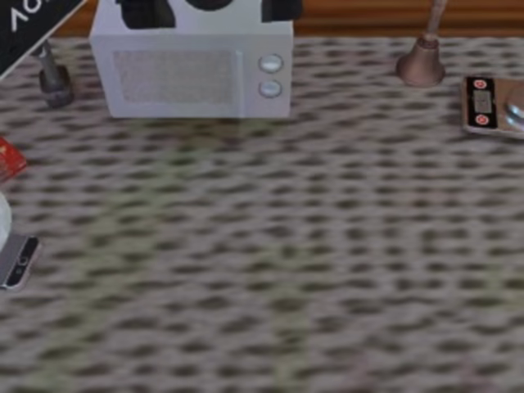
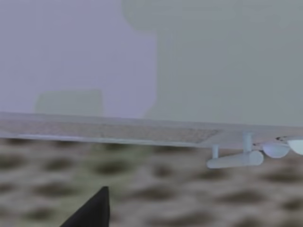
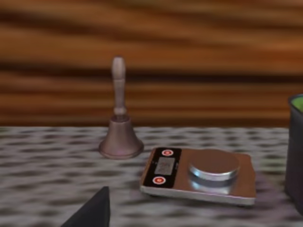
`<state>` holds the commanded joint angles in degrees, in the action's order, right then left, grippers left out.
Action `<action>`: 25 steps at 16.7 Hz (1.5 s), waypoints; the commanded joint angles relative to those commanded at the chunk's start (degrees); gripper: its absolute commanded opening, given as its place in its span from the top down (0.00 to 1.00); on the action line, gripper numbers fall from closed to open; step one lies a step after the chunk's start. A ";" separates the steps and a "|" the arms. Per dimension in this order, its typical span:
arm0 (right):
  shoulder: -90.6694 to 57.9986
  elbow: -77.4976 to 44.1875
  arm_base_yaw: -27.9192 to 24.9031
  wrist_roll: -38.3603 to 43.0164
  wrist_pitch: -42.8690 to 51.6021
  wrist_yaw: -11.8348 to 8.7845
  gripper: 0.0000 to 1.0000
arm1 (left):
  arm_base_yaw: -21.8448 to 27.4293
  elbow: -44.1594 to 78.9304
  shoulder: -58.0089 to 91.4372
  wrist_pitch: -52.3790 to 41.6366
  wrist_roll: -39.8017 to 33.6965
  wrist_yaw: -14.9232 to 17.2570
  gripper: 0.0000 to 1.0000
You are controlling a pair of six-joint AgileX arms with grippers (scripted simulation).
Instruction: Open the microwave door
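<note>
The microwave [image 1: 192, 67] sits at the worktop's [image 1: 270, 246] far left, its door [image 1: 176, 76] shut, handle [image 2: 235, 159] upright beside the knobs. The left hand looks nearer; neither hand's finger state can be told.

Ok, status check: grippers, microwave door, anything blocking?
Only left gripper partly visible from above; finger state unreadable. Microwave at far left; microwave door shut, handle untouched. Table in front bare; bell and scale off right.
</note>
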<state>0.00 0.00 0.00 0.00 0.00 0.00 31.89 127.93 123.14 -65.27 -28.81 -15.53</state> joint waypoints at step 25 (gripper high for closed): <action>0.00 0.00 0.00 0.00 0.00 0.00 0.00 | -1.68 -1.95 10.39 9.64 1.77 0.76 0.30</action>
<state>0.00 0.00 0.00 0.00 0.00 0.00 30.21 125.98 133.53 -55.63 -27.04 -14.78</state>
